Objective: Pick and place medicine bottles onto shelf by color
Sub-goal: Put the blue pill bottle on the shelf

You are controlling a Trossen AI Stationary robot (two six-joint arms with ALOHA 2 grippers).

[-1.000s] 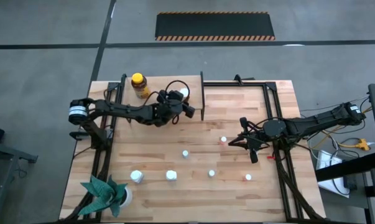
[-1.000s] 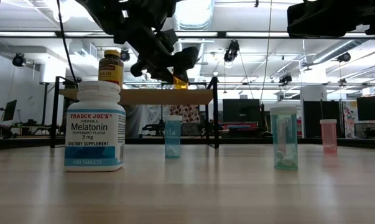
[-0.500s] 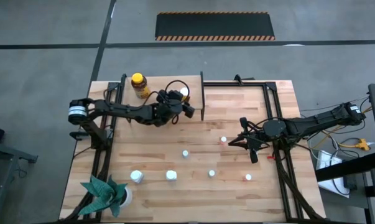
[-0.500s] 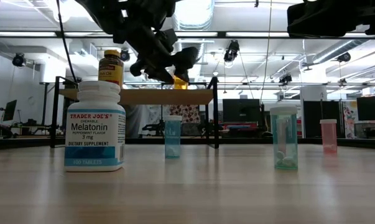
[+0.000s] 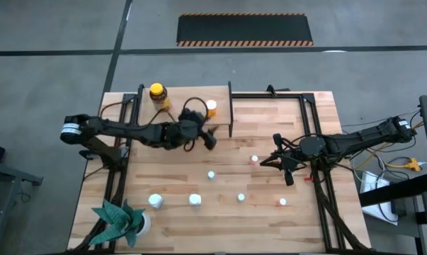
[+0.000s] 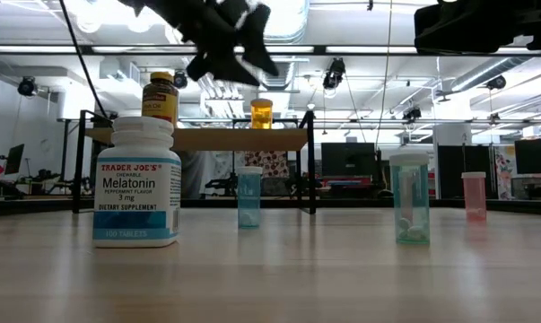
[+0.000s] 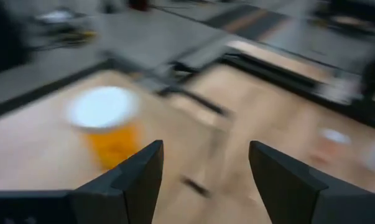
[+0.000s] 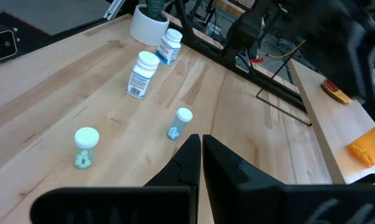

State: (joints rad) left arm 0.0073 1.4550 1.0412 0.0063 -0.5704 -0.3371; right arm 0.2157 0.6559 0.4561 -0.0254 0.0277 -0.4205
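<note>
An orange bottle (image 5: 211, 107) with a white cap stands upright on the shelf (image 5: 185, 106) near its right end; it also shows in the low view (image 6: 262, 113). An amber jar (image 5: 157, 94) with a yellow lid stands at the shelf's left end. My left gripper (image 5: 207, 138) hangs open above the table, just on the near side of the shelf and apart from the orange bottle (image 7: 106, 124). My right gripper (image 5: 268, 162) waits shut at the table's right, beside a pink bottle (image 5: 254, 160). Pale-blue bottles (image 5: 211, 173) (image 5: 241, 197) and white bottles (image 5: 194, 200) (image 5: 155, 201) stand on the table.
A white pot with a green plant (image 5: 121, 219) stands at the near left corner. Another pink bottle (image 5: 282, 202) stands near the right front. Black frame rails (image 5: 319, 184) run along both table sides. The large Melatonin bottle (image 6: 136, 182) stands closest to the low camera.
My left gripper has drawn back from the orange bottle toward the table's near edge and has risen, tipping closer to level. The orange bottle stays upright on the shelf, now clear of the fingers.
</note>
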